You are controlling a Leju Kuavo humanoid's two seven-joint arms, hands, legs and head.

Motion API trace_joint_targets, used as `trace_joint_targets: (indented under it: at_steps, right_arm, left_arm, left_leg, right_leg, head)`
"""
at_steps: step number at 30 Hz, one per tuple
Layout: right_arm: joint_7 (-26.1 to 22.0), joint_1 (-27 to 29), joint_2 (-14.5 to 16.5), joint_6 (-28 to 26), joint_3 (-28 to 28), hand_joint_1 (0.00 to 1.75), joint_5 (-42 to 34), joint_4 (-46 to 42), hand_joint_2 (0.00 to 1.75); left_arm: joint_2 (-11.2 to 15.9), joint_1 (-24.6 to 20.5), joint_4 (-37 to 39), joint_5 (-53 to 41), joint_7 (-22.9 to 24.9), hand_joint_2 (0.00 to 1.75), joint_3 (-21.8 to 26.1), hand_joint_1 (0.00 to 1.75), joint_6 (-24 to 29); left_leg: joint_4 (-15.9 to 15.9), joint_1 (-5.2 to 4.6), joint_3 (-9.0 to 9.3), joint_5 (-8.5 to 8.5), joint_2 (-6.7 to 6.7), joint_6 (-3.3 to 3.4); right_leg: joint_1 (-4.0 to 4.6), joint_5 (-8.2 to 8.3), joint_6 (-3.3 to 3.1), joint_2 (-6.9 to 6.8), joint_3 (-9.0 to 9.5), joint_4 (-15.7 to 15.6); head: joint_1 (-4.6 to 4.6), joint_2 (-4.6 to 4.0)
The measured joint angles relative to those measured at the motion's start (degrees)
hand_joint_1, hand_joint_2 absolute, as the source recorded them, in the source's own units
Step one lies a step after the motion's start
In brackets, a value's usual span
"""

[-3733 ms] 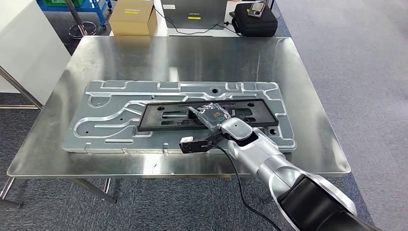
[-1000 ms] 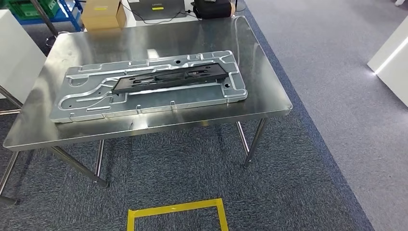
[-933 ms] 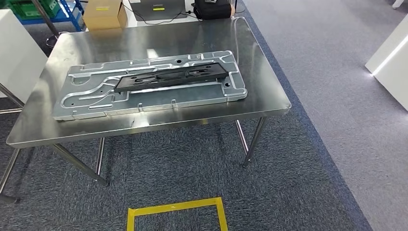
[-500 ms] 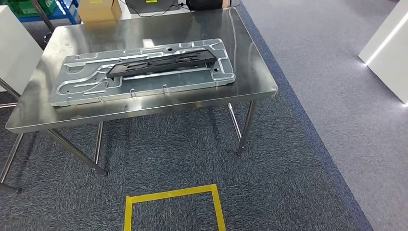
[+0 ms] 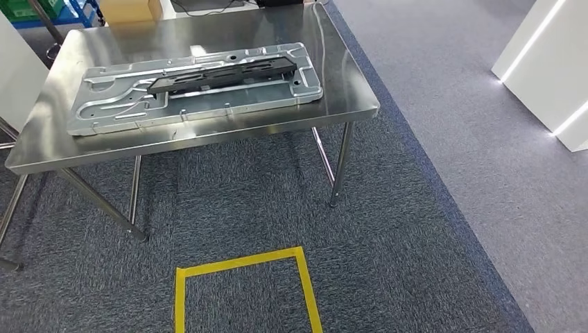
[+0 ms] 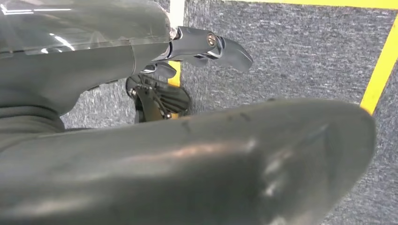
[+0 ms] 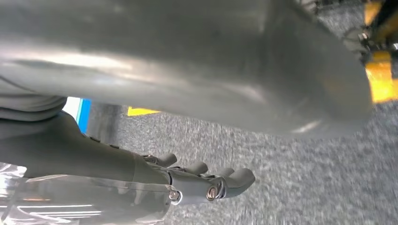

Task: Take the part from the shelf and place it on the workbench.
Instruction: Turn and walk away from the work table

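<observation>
A steel table (image 5: 347, 104) stands on blue-grey carpet (image 5: 416, 263), seen from above and a little way off. On the table lies a large, flat silver metal plate (image 5: 139, 114) with raised channels and holes. A long black part (image 5: 222, 74) rests tilted on top of this plate, running along its length and nearer the far edge. Nothing touches the part.

On the carpet in front of the table, yellow tape (image 5: 239, 262) marks out a rectangle. A cardboard box (image 5: 128, 8) sits beyond the table's far edge. A white unit (image 5: 548, 76) with lit edges stands well apart to the right, on paler grey floor.

The left wrist view looks down over the left hand (image 6: 206, 47). Its thick grey thumb crosses the foreground, and its darker fingers (image 6: 232, 51) reach out over carpet and yellow tape, apart from the thumb, with nothing between them.

The right wrist view shows the right hand (image 7: 206, 183) in the same way. Its thumb fills the upper part, and its fingers (image 7: 239, 178) extend side by side over carpet, slightly curved, spread away from the thumb and empty.
</observation>
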Motion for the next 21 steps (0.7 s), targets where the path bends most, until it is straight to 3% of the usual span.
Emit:
trace_joint_targets:
  at_steps: [1, 2, 4, 5, 6, 7, 8, 9, 10, 12, 13, 15, 16, 18, 20, 21]
  right_arm:
    - [0.0, 0.1, 0.0, 0.0, 0.0, 0.0, -0.1, 0.1, 0.0]
    - [0.0, 0.1, 0.0, 0.1, 0.0, 0.0, -0.3, 0.2, 0.0]
    - [-0.1, -0.1, 0.0, 0.4, 0.0, 0.0, -0.3, 0.3, 0.0]
    - [-0.1, -0.2, 0.0, 0.6, 0.0, 0.0, -0.3, 0.3, 0.0]
    - [-0.1, -0.3, 0.0, 0.8, 0.0, 0.0, -0.3, 0.3, 0.0]
    - [-0.1, -0.4, 0.0, 0.9, 0.0, 0.0, -0.3, 0.3, 0.0]
    - [-0.1, -0.5, 0.0, 1.0, 0.0, 0.0, -0.3, 0.3, 0.0]
    - [0.0, -0.5, 0.0, 1.0, 0.0, 0.0, -0.2, 0.3, 0.0]
    - [0.0, -0.6, 0.0, 1.0, 0.0, 0.0, -0.2, 0.3, 0.0]
    - [0.1, -0.8, 0.0, 0.9, 0.0, 0.0, -0.1, 0.3, 0.0]
    - [0.1, -0.9, -0.1, 0.8, 0.0, 0.0, -0.1, 0.3, 0.0]
    - [0.1, -0.8, -0.1, 0.7, -0.1, 0.0, 0.0, 0.3, 0.0]
    - [0.2, -0.8, -0.1, 0.7, -0.2, 0.0, 0.1, 0.3, 0.0]
    - [0.2, -0.9, -0.1, 0.6, -0.3, 0.0, 0.5, 0.3, 0.0]
    - [0.2, -1.0, -0.1, 0.5, -0.3, 0.0, 1.0, 0.3, 0.0]
    - [0.1, -1.0, -0.1, 0.5, -0.3, 0.0, 1.2, 0.3, 0.0]
  left_arm:
    - [0.0, 0.0, 0.0, -0.1, 0.0, 0.0, -0.1, 0.0, 0.0]
    - [0.0, 0.1, 0.0, -0.1, -0.1, 0.0, -0.1, 0.0, -0.1]
    - [0.0, 0.1, 0.0, -0.1, -0.1, 0.0, -0.2, 0.0, -0.1]
    - [0.0, 0.2, 0.0, -0.1, -0.1, 0.0, -0.2, 0.0, -0.1]
    - [0.0, 0.2, 0.0, 0.0, -0.1, 0.0, -0.2, 0.0, -0.1]
    - [0.1, 0.1, 0.0, 0.0, 0.0, 0.0, -0.2, 0.0, -0.1]
    - [0.1, 0.1, 0.0, 0.0, 0.0, 0.0, -0.3, 0.0, -0.1]
    - [0.1, 0.1, 0.0, 0.0, 0.0, 0.0, -0.3, 0.0, -0.1]
    - [0.1, 0.1, 0.0, -0.1, -0.1, 0.0, -0.3, 0.0, -0.1]
    - [0.0, 0.0, 0.1, -0.3, -0.1, 0.0, -0.4, 0.0, -0.1]
    - [0.0, 0.0, 0.1, -0.3, -0.1, 0.0, -0.4, 0.0, -0.2]
    - [0.0, 0.1, 0.1, -0.4, 0.0, 0.0, -0.4, 0.0, -0.2]
    - [0.0, 0.1, 0.1, -0.5, 0.0, 0.0, -0.4, 0.0, -0.2]
    - [-0.1, 0.2, 0.1, -0.5, 0.3, 0.0, -0.5, 0.0, -0.1]
    - [-0.1, 0.2, 0.2, -0.6, 0.6, 0.0, -0.5, 0.0, 0.1]
    - [-0.1, 0.1, 0.2, -0.6, 0.7, 0.0, -0.5, 0.0, 0.1]
  left_leg:
    - [-0.3, 0.09, -0.5, 0.85, 0.31, 0.38]
    - [-0.5, 0.21, -1.18, 1.76, 0.65, 0.69]
    - [-0.3, 0.22, -2.98, 3.18, 1.24, 1.06]
    - [-0.1, 0.2, -4.01, 3.82, 1.53, 1.05]
    - [0.2, 0.19, -5.14, 4.44, 1.8, 0.97]
    - [0.6, 0.19, -6.32, 5.03, 2.04, 0.85]
    - [1.1, 0.2, -7.55, 5.58, 2.2, 0.68]
    - [1.7, 0.21, -8.71, 6.05, 2.3, 0.47]
    - [2.4, 0.16, -9.74, 6.41, 2.35, 0.24]
    - [3.6, 0.07, -11.19, 7.07, 2.43, -0.35]
    - [3.8, 0.1, -11.58, 7.47, 2.46, -0.67]
    - [4.1, 0.29, -12.13, 8.13, 2.4, -1.42]
    - [4.6, 0.42, -12.58, 7.4, 2.29, -1.77]
    - [8.4, 0.72, -14.05, 2.75, 2.09, -2.35]
    - [15.1, 1.01, -15.51, -2.55, 2.07, -2.75]
    - [17.9, 1.14, -15.67, -3.49, 2.07, -2.9]
  right_leg:
    - [-0.02, -1.07, 0.22, -0.25, -0.31, 0.6]
    - [-0.02, -3.3, 0.36, -0.62, -0.82, 2.1]
    - [-0.14, -9.79, 0.62, -1.42, -2.21, 8.4]
    - [-0.21, -11.81, 0.84, -1.57, -2.73, 12.0]
    - [-0.32, -12.29, 1.07, -1.66, -2.83, 14.9]
    - [-0.47, -11.33, 1.27, -1.73, -2.23, 16.3]
    - [-0.65, -9.63, 1.41, -1.79, -0.68, 15.8]
    - [-0.82, -8.19, 1.48, -1.87, 1.88, 13.4]
    - [-0.88, -7.87, 1.48, -1.93, 5.3, 9.4]
    - [-0.71, -9.71, 1.07, -1.99, 10.88, 1.5]
    - [-0.48, -10.6, 0.72, -1.99, 12.12, -0.7]
    - [-0.39, -10.19, -0.21, -2.17, 11.67, -1.5]
    - [-0.42, -9.59, -0.74, -2.32, 11.12, -1.5]
    - [-0.51, -8.22, -1.56, -2.64, 9.65, -1.6]
    - [-0.37, -6.88, -1.82, -2.75, 7.91, -1.5]
    - [-0.31, -6.21, -1.79, -2.78, 6.93, -1.4]
  head:
    - [0.02, 0.0]
    - [0.05, 0.0]
    - [0.09, 0.0]
    - [0.09, 0.0]
    - [0.09, 0.0]
    - [0.09, 0.0]
    - [0.09, 0.0]
    - [0.08, 0.0]
    - [0.09, 0.0]
    - [0.04, 0.0]
    - [0.02, 0.0]
    - [0.07, 0.0]
    - [0.08, 0.0]
    - [-0.02, 0.0]
    - [-0.17, 0.0]
    - [-0.17, 0.0]
